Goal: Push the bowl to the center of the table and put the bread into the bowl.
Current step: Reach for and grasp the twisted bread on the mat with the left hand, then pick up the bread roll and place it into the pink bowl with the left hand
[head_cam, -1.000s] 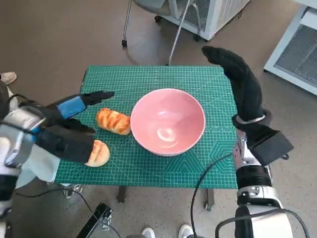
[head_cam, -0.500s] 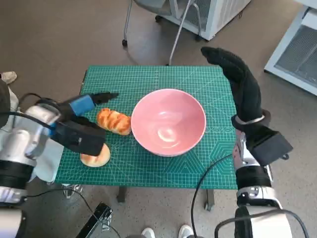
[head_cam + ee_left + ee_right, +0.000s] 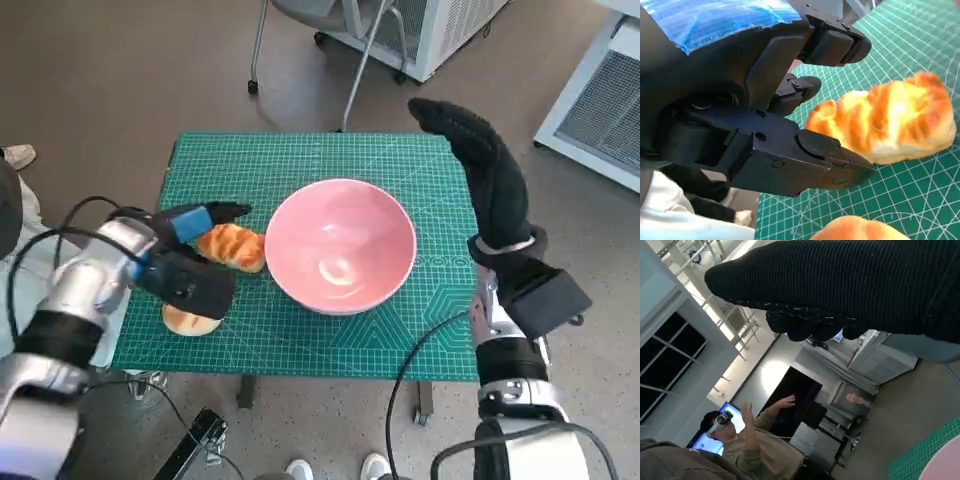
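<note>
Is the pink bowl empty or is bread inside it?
Empty. The pink bowl shows only its bare inside; both bread pieces lie on the mat beside it.

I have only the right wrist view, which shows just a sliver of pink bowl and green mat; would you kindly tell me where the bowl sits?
Observer: The round pink bowl sits near the middle of the green cutting mat, with nothing in it.
Operator: Thank you. Where is the bread?
Observer: On the bowl's left side. A striped golden bread roll lies close beside the rim, and a pale round bun lies nearer the mat's front edge.
Operator: And the left hand?
Observer: The blue-taped left hand is right at the striped roll, with its fingers apart and not closed on it.
</note>
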You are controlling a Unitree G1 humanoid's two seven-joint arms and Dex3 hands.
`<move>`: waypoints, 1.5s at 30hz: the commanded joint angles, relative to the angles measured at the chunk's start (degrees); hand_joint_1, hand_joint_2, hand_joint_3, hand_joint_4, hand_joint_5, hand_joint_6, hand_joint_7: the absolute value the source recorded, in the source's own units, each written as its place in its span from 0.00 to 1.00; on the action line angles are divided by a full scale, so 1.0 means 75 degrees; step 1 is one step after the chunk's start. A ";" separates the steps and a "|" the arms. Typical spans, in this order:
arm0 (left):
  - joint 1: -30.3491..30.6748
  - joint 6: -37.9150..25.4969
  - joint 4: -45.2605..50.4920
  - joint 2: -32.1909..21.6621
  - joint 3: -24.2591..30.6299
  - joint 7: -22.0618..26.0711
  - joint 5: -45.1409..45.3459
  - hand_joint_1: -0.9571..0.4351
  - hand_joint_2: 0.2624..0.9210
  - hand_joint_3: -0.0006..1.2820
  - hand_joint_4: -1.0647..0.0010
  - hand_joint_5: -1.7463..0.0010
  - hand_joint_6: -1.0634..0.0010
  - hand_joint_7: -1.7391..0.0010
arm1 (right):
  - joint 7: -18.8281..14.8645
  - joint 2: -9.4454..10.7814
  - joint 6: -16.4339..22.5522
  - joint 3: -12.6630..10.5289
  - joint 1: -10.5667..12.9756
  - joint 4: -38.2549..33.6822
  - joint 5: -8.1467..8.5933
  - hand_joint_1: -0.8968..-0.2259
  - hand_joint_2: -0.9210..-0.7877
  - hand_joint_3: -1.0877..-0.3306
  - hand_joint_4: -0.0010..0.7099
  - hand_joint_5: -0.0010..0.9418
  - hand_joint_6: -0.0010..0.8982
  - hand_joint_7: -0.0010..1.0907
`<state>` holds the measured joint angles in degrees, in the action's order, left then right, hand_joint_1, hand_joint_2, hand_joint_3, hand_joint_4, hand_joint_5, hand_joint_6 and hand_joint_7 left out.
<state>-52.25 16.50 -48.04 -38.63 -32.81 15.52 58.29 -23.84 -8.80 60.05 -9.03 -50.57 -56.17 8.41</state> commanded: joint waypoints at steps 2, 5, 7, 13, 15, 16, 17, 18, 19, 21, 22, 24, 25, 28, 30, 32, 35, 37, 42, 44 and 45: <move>-0.0368 0.0100 -0.0946 0.0364 -0.0599 -0.0566 0.0405 0.78 1.00 0.12 0.86 0.99 0.67 0.98 | 0.0050 0.0015 -0.0118 0.0018 0.0241 0.0059 0.0035 0.45 0.00 0.43 0.46 0.02 0.02 0.75; -0.0490 0.0135 -0.1397 0.0533 -0.0865 -0.0814 0.0542 0.80 1.00 0.17 0.84 0.99 0.65 0.98 | 0.0097 0.0028 -0.0119 0.0038 0.0273 0.0117 0.0008 0.45 0.00 0.42 0.46 0.02 0.01 0.75; -0.0571 0.0185 -0.1682 0.0650 -0.1043 -0.0971 0.0612 0.82 1.00 0.20 0.81 0.98 0.63 0.98 | 0.0124 0.0032 -0.0110 0.0050 0.0306 0.0162 -0.0006 0.45 0.00 0.42 0.46 0.02 0.01 0.76; -0.0801 0.0385 -0.2343 0.0912 -0.1565 -0.1602 0.0874 0.85 1.00 0.23 0.69 0.98 0.54 0.97 | 0.0245 0.0026 -0.0091 0.0091 0.0401 0.0271 -0.0070 0.45 0.00 0.42 0.46 0.02 0.01 0.76; -0.0857 0.0462 -0.2523 0.0970 -0.1703 -0.1852 0.0923 0.84 1.00 0.23 0.61 0.98 0.50 0.97 | 0.0281 0.0022 -0.0093 0.0102 0.0430 0.0306 -0.0080 0.45 0.00 0.42 0.46 0.02 0.01 0.76; -0.0874 0.0507 -0.2592 0.0986 -0.1749 -0.2003 0.0935 0.84 1.00 0.22 0.59 0.98 0.48 0.97 | 0.0294 0.0019 -0.0095 0.0104 0.0450 0.0329 -0.0077 0.45 0.00 0.42 0.46 0.02 0.01 0.76; -0.0891 0.0540 -0.2654 0.0997 -0.1790 -0.2120 0.0939 0.82 1.00 0.21 0.53 0.97 0.44 0.96 | 0.0309 0.0019 -0.0096 0.0108 0.0462 0.0345 -0.0079 0.45 0.00 0.42 0.45 0.02 0.01 0.76; -0.0899 0.0578 -0.2692 0.0983 -0.1847 -0.2340 0.0975 0.81 1.00 0.21 0.48 0.97 0.41 0.96 | 0.0321 0.0014 -0.0102 0.0107 0.0479 0.0367 -0.0072 0.45 0.00 0.42 0.45 0.02 0.01 0.76; -0.0908 0.0607 -0.2732 0.0973 -0.1895 -0.2506 0.0999 0.78 1.00 0.19 0.41 0.96 0.35 0.95 | 0.0334 0.0013 -0.0108 0.0109 0.0489 0.0382 -0.0071 0.46 0.00 0.42 0.45 0.01 0.00 0.77; -0.0936 0.0652 -0.2800 0.0936 -0.2007 -0.2834 0.1069 0.74 1.00 0.18 0.43 0.72 0.39 0.68 | 0.0351 0.0010 -0.0126 0.0110 0.0508 0.0409 -0.0061 0.46 0.00 0.42 0.45 0.01 0.00 0.77; -0.0956 0.0661 -0.2834 0.0915 -0.2043 -0.2993 0.1081 0.73 1.00 0.18 0.46 0.63 0.42 0.58 | 0.0359 0.0008 -0.0132 0.0111 0.0525 0.0431 -0.0053 0.46 0.00 0.42 0.45 0.01 0.00 0.77; -0.0997 0.0654 -0.2898 0.0884 -0.2082 -0.3232 0.1070 0.71 1.00 0.15 0.48 0.46 0.44 0.36 | 0.0373 0.0006 -0.0142 0.0110 0.0550 0.0466 -0.0040 0.47 0.00 0.41 0.45 0.01 0.00 0.77; -0.1017 0.0644 -0.2928 0.0874 -0.2095 -0.3321 0.1056 0.70 1.00 0.14 0.48 0.44 0.44 0.33 | 0.0379 0.0007 -0.0147 0.0109 0.0559 0.0480 -0.0035 0.47 0.00 0.41 0.45 0.01 0.00 0.77; -0.1153 0.0536 -0.2973 0.0774 -0.2067 -0.3564 0.0993 0.69 1.00 0.12 0.46 0.40 0.43 0.25 | 0.0413 0.0008 -0.0155 0.0094 0.0579 0.0494 -0.0030 0.47 0.00 0.41 0.45 0.01 0.00 0.77; -0.1289 0.0488 -0.2964 0.0659 -0.2001 -0.3704 0.0932 0.69 1.00 0.10 0.44 0.41 0.43 0.22 | 0.0436 0.0011 -0.0157 0.0088 0.0595 0.0503 -0.0031 0.47 0.00 0.41 0.45 0.01 0.00 0.77; -0.1436 0.0462 -0.2925 0.0526 -0.1932 -0.3821 0.0889 0.69 1.00 0.10 0.43 0.41 0.43 0.21 | 0.0447 0.0018 -0.0167 0.0083 0.0602 0.0502 -0.0021 0.47 0.00 0.41 0.45 0.01 0.00 0.77; -0.1704 0.0439 -0.2804 0.0274 -0.1757 -0.3922 0.0773 0.69 1.00 0.12 0.45 0.38 0.47 0.19 | 0.0439 0.0035 -0.0187 0.0082 0.0609 0.0492 0.0018 0.47 0.00 0.41 0.44 0.01 0.00 0.77; -0.1980 0.0468 -0.2639 0.0053 -0.1464 -0.3866 0.0546 0.69 1.00 0.11 0.44 0.38 0.46 0.20 | 0.0426 0.0051 -0.0203 0.0078 0.0619 0.0498 0.0056 0.47 0.00 0.41 0.44 0.01 0.00 0.77; -0.2381 0.0499 -0.2230 -0.0289 -0.0846 -0.3704 0.0053 0.69 1.00 0.09 0.42 0.32 0.45 0.28 | 0.0413 0.0081 -0.0232 0.0078 0.0638 0.0543 0.0104 0.48 0.00 0.41 0.44 0.01 0.00 0.77; -0.2540 0.0489 -0.1938 -0.0414 -0.0557 -0.3669 -0.0158 0.69 1.00 0.08 0.41 0.31 0.43 0.30 | 0.0407 0.0084 -0.0246 0.0078 0.0642 0.0565 0.0115 0.47 0.00 0.42 0.44 0.01 0.00 0.77; -0.2603 0.0514 -0.1677 -0.0493 -0.0377 -0.3622 -0.0293 0.69 1.00 0.08 0.40 0.31 0.43 0.31 | 0.0415 0.0088 -0.0250 0.0079 0.0644 0.0581 0.0112 0.47 0.00 0.42 0.44 0.01 0.00 0.77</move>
<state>-68.28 20.18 -64.70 -40.33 -38.87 -12.16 58.86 -20.82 -8.59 59.13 -8.52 -47.09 -52.11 8.83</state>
